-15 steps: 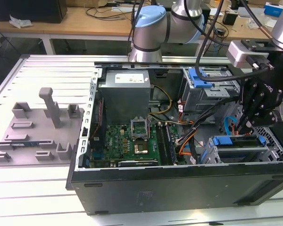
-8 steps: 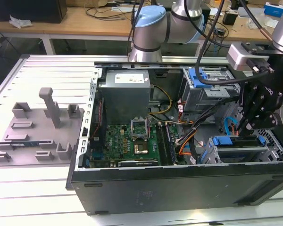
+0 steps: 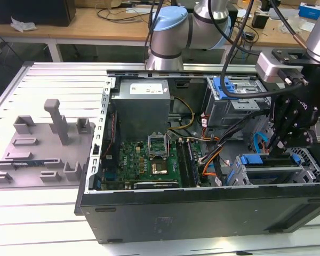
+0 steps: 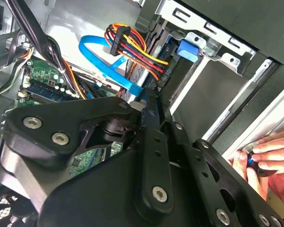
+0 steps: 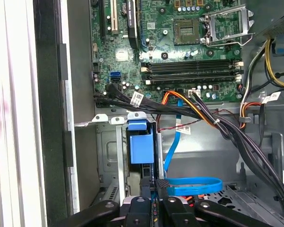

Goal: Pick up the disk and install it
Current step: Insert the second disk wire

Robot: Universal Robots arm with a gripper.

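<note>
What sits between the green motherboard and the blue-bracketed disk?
First wrist view: a black cable bundle crosses between the green motherboard and the blue-framed silver disk.

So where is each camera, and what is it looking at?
Exterior view: off the arm, above the open computer case; the arm and hand show.
First wrist view: on the wrist, facing the motherboard and disk; hand shows.
Second wrist view: on the wrist, facing cables; hand links and a person's fingers show.
Both wrist views share the blue cable.
</note>
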